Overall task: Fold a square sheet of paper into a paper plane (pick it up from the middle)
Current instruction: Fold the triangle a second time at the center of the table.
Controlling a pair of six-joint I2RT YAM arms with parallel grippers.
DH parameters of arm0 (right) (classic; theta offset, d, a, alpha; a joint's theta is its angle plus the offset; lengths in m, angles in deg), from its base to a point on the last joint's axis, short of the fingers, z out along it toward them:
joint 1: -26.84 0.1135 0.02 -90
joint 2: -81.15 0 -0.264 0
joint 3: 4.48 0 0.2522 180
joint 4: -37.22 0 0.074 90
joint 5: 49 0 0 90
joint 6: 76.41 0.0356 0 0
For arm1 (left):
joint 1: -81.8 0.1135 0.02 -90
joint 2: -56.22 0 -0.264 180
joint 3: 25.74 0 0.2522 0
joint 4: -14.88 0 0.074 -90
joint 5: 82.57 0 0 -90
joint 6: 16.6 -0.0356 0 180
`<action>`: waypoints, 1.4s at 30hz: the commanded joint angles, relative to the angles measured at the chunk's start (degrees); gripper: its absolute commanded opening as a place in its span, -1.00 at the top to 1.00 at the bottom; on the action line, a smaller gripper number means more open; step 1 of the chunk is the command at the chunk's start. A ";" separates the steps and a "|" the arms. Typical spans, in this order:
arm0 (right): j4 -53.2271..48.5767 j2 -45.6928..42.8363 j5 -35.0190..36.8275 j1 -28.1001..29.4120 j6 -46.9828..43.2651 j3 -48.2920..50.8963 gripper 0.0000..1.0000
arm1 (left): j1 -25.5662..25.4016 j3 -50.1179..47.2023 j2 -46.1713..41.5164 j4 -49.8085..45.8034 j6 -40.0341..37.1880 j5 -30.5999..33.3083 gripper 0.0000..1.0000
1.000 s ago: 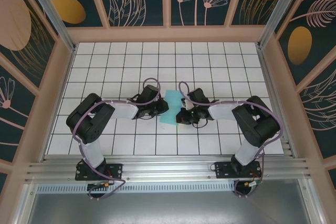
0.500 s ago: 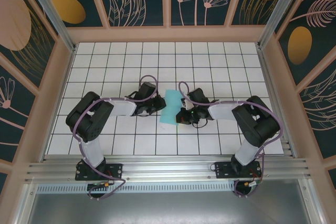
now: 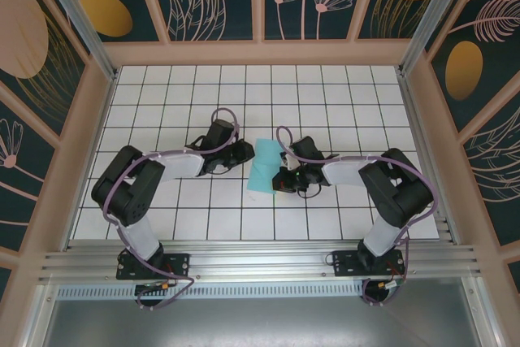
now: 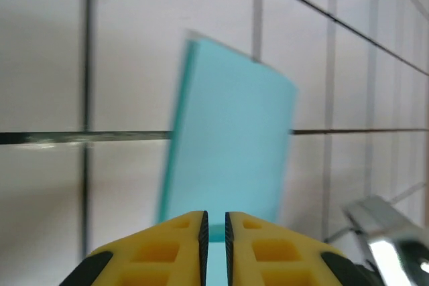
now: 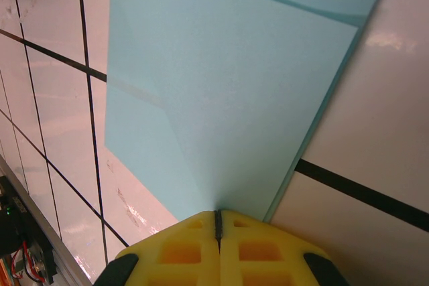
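Note:
The square sheet of paper [image 3: 262,166] lies folded into a narrow light teal rectangle on the white grid tiles, between my two grippers. My left gripper [image 3: 247,155] sits at its left long edge. In the left wrist view the paper [image 4: 228,145] stretches away ahead of the yellow fingertips [image 4: 191,229], and my left gripper [image 4: 216,222] is open by only a narrow slit, with teal showing through it. My right gripper [image 3: 280,180] is at the paper's near right corner. In the right wrist view it [image 5: 216,213] is shut on the paper's edge [image 5: 221,98], which shows a faint diagonal crease.
Peach-framed walls [image 3: 260,53] enclose the tiled table on three sides. An aluminium rail [image 3: 260,262] runs along the near edge by both arm bases. A shiny grey part [image 4: 389,232] stands low at the right of the left wrist view.
My left arm has lifted its gripper a little at the paper's left edge. More of the paper shows. The right arm has not moved.

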 commanded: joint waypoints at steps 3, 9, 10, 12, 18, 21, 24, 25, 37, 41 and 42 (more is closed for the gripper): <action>-5.99 3.88 6.94 0.82 -0.60 1.53 0.95 | -3.05 -0.87 0.62 5.82 -0.12 -9.02 0.63; -5.67 3.88 7.20 0.99 -0.34 1.88 0.95 | -4.16 -1.46 5.13 9.79 1.52 -8.96 0.63; -5.72 3.69 7.20 1.03 -0.33 1.97 0.95 | -4.20 -1.65 5.84 10.55 1.68 -8.54 0.64; -5.82 3.57 7.29 1.06 -0.41 1.97 0.95 | -4.15 -1.62 7.27 10.06 1.27 -6.49 0.65; -6.21 3.84 8.06 1.06 -0.60 1.62 0.94 | -4.14 -3.07 11.00 10.61 1.76 -3.93 0.68; -5.98 3.04 8.35 1.05 -0.44 1.38 0.93 | -4.18 -3.93 11.94 10.62 2.08 -3.45 0.68; -6.18 1.63 8.85 1.13 -0.18 1.09 0.90 | -4.15 -4.21 12.50 10.39 2.12 -2.99 0.68; -6.32 0.95 8.83 1.12 -0.01 0.94 0.90 | -4.19 -4.17 12.66 10.44 2.11 -2.97 0.68; -7.42 -9.24 7.34 1.03 2.24 -1.81 0.75 | -4.14 -2.81 12.57 7.91 1.42 -2.41 0.69; -5.34 -9.43 6.89 1.03 4.05 -2.34 0.77 | -4.20 -2.81 11.95 7.94 1.57 -2.52 0.69; -4.48 -9.31 7.19 1.01 4.58 -2.36 0.78 | -4.14 -2.84 11.71 7.74 1.46 -2.48 0.69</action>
